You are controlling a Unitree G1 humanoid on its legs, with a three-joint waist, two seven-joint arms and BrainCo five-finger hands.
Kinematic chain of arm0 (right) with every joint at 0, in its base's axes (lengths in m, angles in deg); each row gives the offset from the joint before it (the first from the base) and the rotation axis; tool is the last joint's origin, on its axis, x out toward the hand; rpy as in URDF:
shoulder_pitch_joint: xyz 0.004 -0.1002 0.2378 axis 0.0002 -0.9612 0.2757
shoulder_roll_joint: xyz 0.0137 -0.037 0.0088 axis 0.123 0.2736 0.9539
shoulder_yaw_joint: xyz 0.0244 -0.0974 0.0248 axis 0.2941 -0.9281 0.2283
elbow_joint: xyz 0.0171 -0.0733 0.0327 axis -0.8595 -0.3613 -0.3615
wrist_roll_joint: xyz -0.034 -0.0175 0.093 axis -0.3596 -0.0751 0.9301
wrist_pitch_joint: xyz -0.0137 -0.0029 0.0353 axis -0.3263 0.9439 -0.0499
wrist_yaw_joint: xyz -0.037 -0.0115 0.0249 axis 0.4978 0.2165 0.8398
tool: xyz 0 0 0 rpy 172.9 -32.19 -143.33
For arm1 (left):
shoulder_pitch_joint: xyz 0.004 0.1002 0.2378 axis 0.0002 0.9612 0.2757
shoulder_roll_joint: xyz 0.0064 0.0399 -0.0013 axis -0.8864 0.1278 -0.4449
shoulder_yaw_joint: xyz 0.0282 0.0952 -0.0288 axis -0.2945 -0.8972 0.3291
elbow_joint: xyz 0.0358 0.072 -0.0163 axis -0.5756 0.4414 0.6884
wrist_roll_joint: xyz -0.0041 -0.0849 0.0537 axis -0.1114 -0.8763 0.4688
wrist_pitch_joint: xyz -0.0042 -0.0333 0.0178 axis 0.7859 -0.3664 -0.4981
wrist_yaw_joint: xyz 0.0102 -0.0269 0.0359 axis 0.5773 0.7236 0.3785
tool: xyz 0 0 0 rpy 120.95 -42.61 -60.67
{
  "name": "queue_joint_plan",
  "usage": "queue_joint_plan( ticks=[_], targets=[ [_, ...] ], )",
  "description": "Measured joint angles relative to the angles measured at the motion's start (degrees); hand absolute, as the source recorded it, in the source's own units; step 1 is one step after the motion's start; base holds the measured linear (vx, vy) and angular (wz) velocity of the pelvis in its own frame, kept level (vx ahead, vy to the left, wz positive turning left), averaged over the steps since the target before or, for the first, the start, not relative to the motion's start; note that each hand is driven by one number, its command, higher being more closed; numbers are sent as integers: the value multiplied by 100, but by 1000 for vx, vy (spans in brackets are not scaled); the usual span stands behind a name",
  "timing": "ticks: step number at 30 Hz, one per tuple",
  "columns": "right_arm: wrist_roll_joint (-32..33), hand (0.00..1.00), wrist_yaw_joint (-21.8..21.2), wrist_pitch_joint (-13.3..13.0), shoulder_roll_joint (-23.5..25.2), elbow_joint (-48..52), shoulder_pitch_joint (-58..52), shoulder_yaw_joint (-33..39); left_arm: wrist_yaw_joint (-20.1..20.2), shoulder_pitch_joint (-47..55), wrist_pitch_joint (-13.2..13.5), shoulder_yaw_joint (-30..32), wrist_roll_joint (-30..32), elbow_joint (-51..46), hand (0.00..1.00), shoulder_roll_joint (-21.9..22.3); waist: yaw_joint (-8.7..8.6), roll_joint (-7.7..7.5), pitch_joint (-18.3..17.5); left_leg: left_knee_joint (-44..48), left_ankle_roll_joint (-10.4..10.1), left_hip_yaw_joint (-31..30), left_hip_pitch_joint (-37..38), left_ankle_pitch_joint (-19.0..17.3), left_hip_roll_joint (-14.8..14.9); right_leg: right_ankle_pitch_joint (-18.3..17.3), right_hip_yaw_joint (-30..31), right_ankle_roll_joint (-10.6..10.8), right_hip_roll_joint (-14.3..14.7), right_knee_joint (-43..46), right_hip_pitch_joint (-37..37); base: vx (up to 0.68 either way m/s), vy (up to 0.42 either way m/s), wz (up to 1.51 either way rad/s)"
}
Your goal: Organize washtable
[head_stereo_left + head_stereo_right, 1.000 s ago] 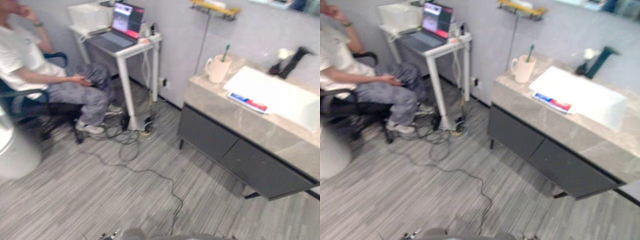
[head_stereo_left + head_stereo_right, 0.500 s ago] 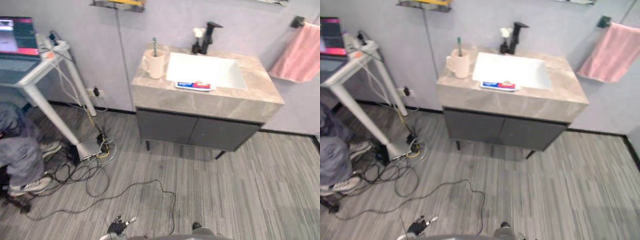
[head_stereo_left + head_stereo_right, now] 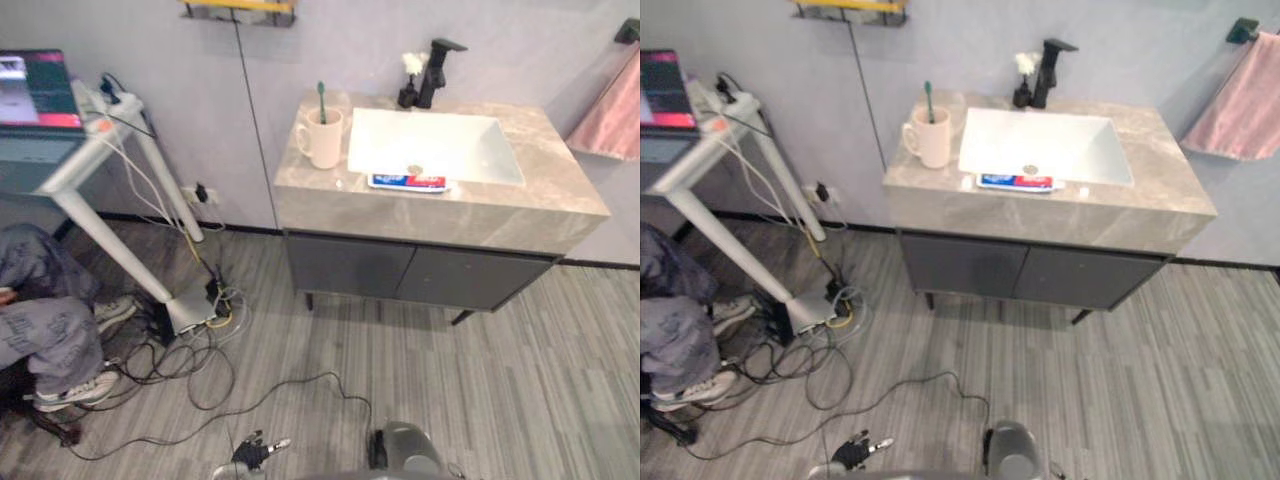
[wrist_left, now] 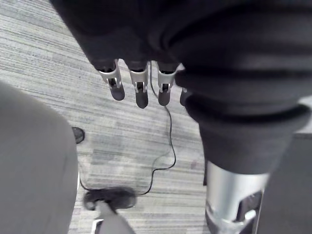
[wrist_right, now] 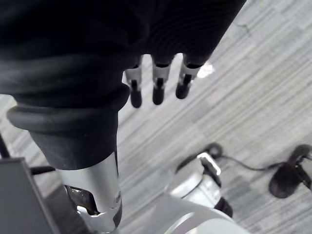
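Observation:
The washtable (image 3: 440, 215) has a marble top over dark cabinet doors and stands against the far wall. Its white sink (image 3: 430, 145) has a black faucet (image 3: 435, 70) behind it. A cream mug (image 3: 325, 140) with a green toothbrush (image 3: 321, 92) stands upright on the left of the top. A red, white and blue toothpaste tube (image 3: 408, 182) lies along the sink's front rim. My left hand (image 3: 250, 452) hangs low over the floor, far from the washtable, open with straight fingers (image 4: 139, 90). My right hand (image 5: 158, 85) also hangs open over the floor, holding nothing.
A seated person's legs (image 3: 40, 320) are at the left beside a white table with a laptop (image 3: 35, 80). Cables (image 3: 200, 360) lie over the grey plank floor between me and the washtable. A pink towel (image 3: 610, 115) hangs on the wall at the right.
The camera has swung from the person and laptop table round to the washtable, which now sits near the middle. Nothing on the washtable has moved. Both hands still hang open.

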Motion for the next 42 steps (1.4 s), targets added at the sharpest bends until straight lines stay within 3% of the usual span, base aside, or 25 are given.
queue_joint_plan(
  ticks=[1,2,3,4,5,8,10,12,15,18,19,21,22,23,24,28,31,36,39,42],
  targets=[
    [18,0,0,-1,15,33,-2,-89,3,-20,1,31,33,-1,0,-13,11,-98,47,-76,-162,34,158,-97,-5,357,92,-27,-14,-725,47,253,-137,-12],
    [32,0,-2,2,33,34,-7,-112,7,-11,9,65,39,-2,0,-37,18,-176,46,-121,-249,62,243,-152,-24,458,114,17,-51,-999,70,408,-252,-15],
    [45,0,-3,5,47,44,-4,-105,-3,-16,-1,126,41,9,0,-20,13,-191,39,-179,-387,107,385,-240,50,1057,-5,-40,-34,-983,123,275,-198,-12],
    [47,0,-6,2,47,82,-3,-82,5,-17,-10,128,48,19,0,24,13,-144,29,-185,-432,127,427,-270,149,1096,-125,-91,26,-887,112,409,-285,-12],
    [50,0,-5,-15,25,140,-5,-42,15,-20,-23,252,74,30,0,119,-5,33,50,-137,-472,171,449,-289,291,913,-264,-268,166,-720,68,348,-230,-7],
    [60,0,2,-17,-7,158,-17,-44,45,-20,-49,562,101,6,0,254,-2,102,65,650,-848,155,249,-58,554,464,-454,-405,258,-513,242,350,-224,19],
    [26,0,11,-18,-24,144,-22,-74,35,-15,-71,588,80,-23,0,246,18,89,68,1451,-1191,-107,40,146,687,224,-607,-426,258,-572,655,340,-200,50],
    [-80,0,12,-28,-75,123,32,-140,-15,23,-72,789,-17,-225,0,270,168,35,104,3086,-1776,-525,-513,461,759,100,-652,-445,271,-886,1246,340,-142,27],
    [-248,0,20,-35,-145,60,84,-335,-130,145,3,912,-270,-363,0,262,267,2,108,4076,-1748,-251,-1061,436,818,179,-670,-561,263,-1399,1940,330,-64,6],
    [-327,0,47,-16,-155,-238,167,-333,-170,159,69,964,-431,-472,0,197,443,-145,97,3452,-1355,239,-1372,63,820,197,-463,-567,134,-1578,2258,251,84,-30],
    [-351,0,45,-13,-120,-327,209,-332,-200,146,102,962,-434,-490,0,138,469,-260,119,2867,-1234,214,-1431,-6,687,194,-368,-534,-1,-1583,2331,197,197,-41],
    [-353,0,45,1,-80,-370,239,-334,-247,138,118,942,-454,-498,0,83,470,-366,113,1946,-1218,46,-1486,30,457,211,-268,-432,-174,-1605,2399,160,225,-34],
    [-339,0,43,8,-89,-362,197,-333,-264,139,119,925,-486,-482,0,99,471,-329,97,1191,-1136,-115,-1493,344,367,219,-235,-238,-221,-1680,2471,98,213,-30],
    [-338,0,37,-1,-121,-347,168,-333,-259,134,125,942,-513,-469,0,112,477,-259,99,941,-814,-161,-1565,680,348,166,-173,-31,-224,-1776,2561,152,331,-26],
    [-290,0,48,4,-72,-347,144,-338,-278,129,128,918,-550,-440,0,29,466,-374,29,877,-809,-99,-1452,695,177,231,-110,145,-370,-1907,2610,136,279,-16],
    [-290,0,34,0,108,-378,83,-326,-267,143,127,719,-663,-425,0,-196,490,-657,-62,558,-674,73,-1322,748,-196,272,-59,247,-730,-1956,2552,104,212,-5],
    [-293,0,2,1,107,-376,73,-231,-241,200,122,702,-647,-389,0,-159,476,-591,-100,59,-483,164,-933,889,-302,273,33,251,-766,-1951,2635,26,60,-22],
    [-292,0,6,14,29,-374,-19,116,-190,200,115,652,-412,-235,0,-48,453,-425,-247,-711,-471,206,-662,1284,-371,195,43,370,-750,-1953,2504,-12,-17,-7],
    [-292,0,4,33,-19,-380,-72,116,-134,202,106,531,-410,-222,0,-24,454,-343,-292,-712,-487,182,-664,1295,-348,194,39,371,-723,-1959,2513,-13,-42,1],
    [-291,0,0,34,-19,-382,-63,116,-126,200,128,483,-412,-223,0,-34,454,-368,-299,-715,-487,182,-667,1294,-354,195,43,372,-726,-1967,2513,0,0,0]
  ],
)
